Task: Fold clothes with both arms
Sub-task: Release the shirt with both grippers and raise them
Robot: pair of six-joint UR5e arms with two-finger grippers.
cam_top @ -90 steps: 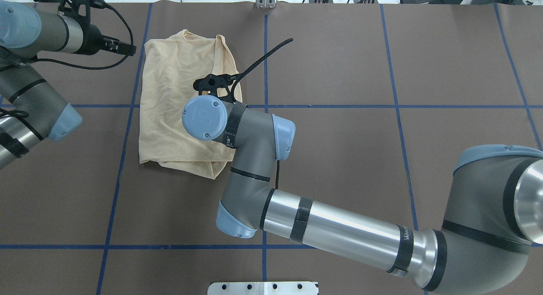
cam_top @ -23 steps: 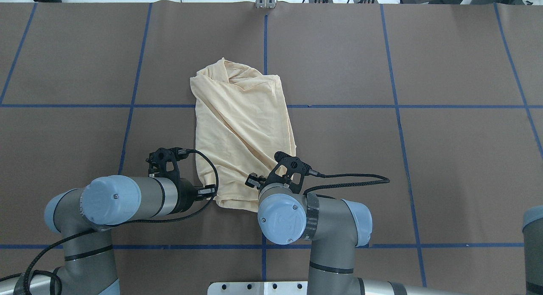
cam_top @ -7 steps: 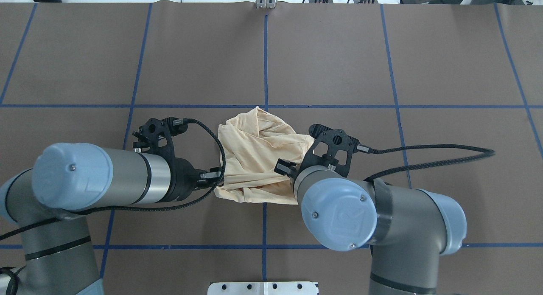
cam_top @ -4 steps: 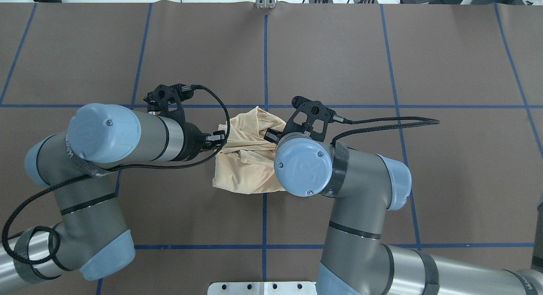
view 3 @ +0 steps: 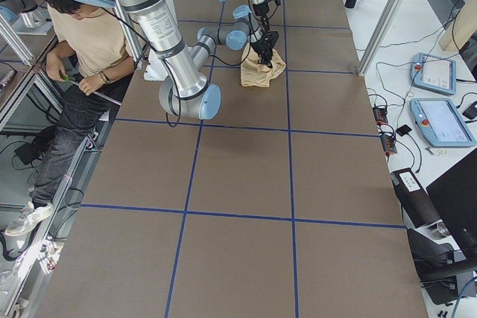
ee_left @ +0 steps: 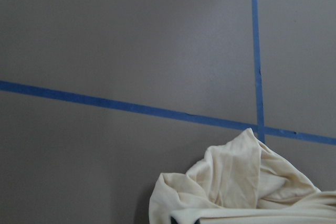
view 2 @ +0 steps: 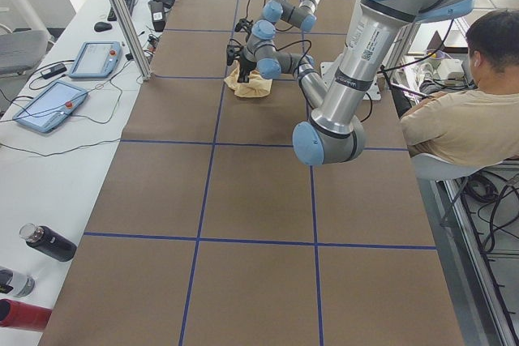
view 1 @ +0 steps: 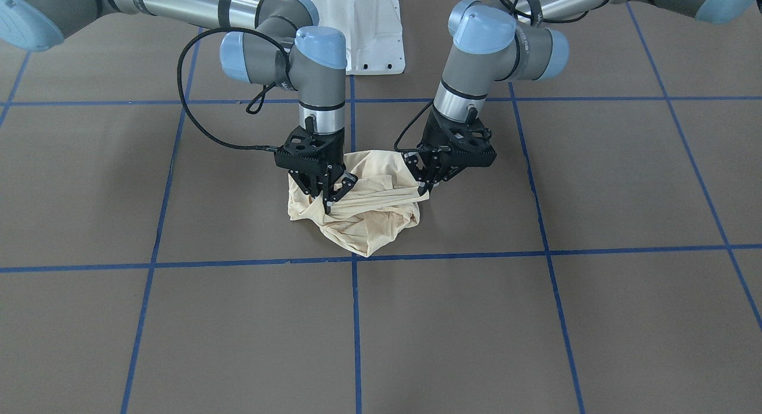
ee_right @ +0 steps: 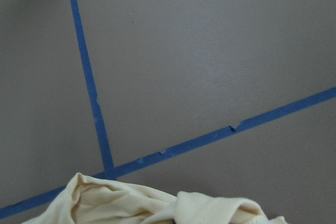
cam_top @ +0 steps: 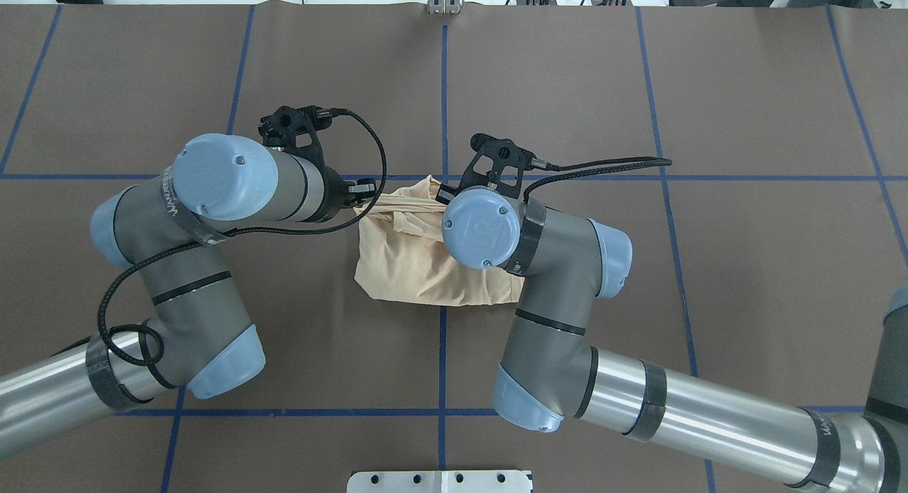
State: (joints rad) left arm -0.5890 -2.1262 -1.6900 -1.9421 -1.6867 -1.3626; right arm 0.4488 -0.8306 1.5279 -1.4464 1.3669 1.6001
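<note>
The pale cream-yellow shirt (view 1: 369, 223) lies bunched at the table's middle, also seen from overhead (cam_top: 411, 266); its print is hidden. My left gripper (view 1: 426, 187) is shut on the shirt's upper fold at the view's right and holds it just above the heap. My right gripper (view 1: 328, 204) is shut on the same fold at the view's left. A taut band of cloth runs between them. From overhead, the left gripper (cam_top: 362, 193) pinches the shirt's far-left corner, and the right gripper is hidden under its own wrist. Both wrist views show crumpled shirt (ee_left: 236, 187) (ee_right: 131, 203) at the bottom edge.
The brown table cover carries a grid of blue tape lines (view 1: 357, 318). The white pedestal base (view 1: 357, 33) stands behind the arms. A seated operator (view 2: 454, 119) is at the robot's side of the table. Tablets (view 2: 49, 107) and bottles (view 2: 49, 242) lie on the side bench.
Both grippers have moved away from the robot, carrying the shirt's near edge up and over the rest. The shirt is now a shorter, doubled-over heap.
</note>
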